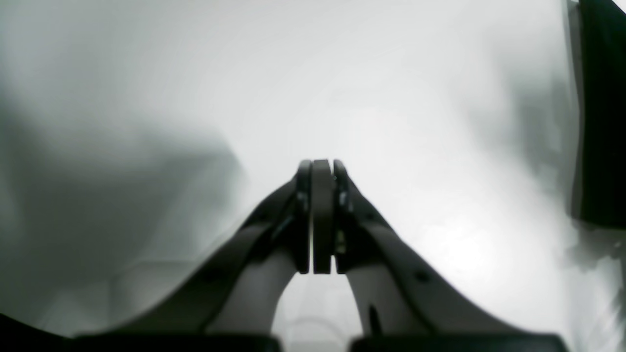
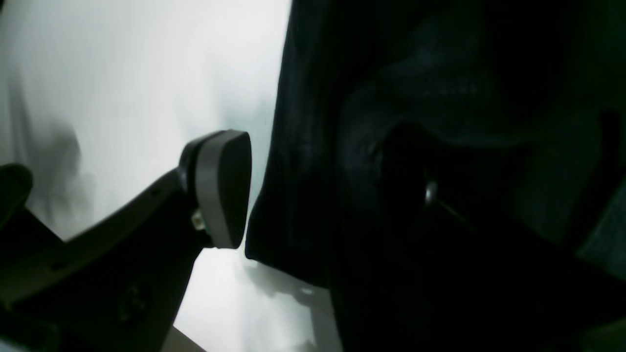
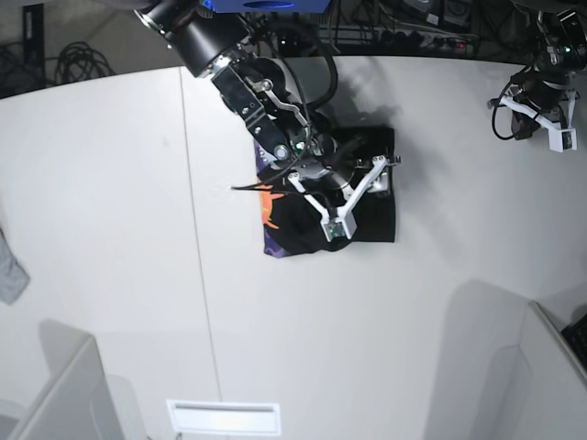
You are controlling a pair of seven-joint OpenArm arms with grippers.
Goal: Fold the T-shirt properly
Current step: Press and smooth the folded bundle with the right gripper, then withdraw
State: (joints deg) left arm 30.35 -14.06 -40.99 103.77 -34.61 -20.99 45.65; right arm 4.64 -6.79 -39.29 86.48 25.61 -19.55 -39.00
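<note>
Right gripper (image 2: pixel 313 195) sits wide open, as I read it from its wrist view: one grey pad (image 2: pixel 222 188) stands clear over bare table while the other finger is lost in the dark cloth, so the black hem lies between them, ungripped. I judge I have it straddling that edge, either to take a fresh pinch or having just let a fold drop; I cannot tell which.

T-shirt (image 3: pixel 362 197) lies toward the far edge of the tabletop (image 3: pixel 110 229), near its middle, already gathered into a compact dark block. A strip of purple and orange print (image 3: pixel 268 215) shows along one side, so the fold looks far along but not tidy. Right arm reaches over it from the far edge and hides much of the cloth.

Left gripper (image 1: pixel 322 215) is pressed fully together with nothing held, hanging over bare white surface. In the base view it is parked by the far corner, well apart from the shirt, presumably kept clear of the working arm.

Small grey cloth (image 3: pixel 11 270) lies at the opposite side edge, untouched.
</note>
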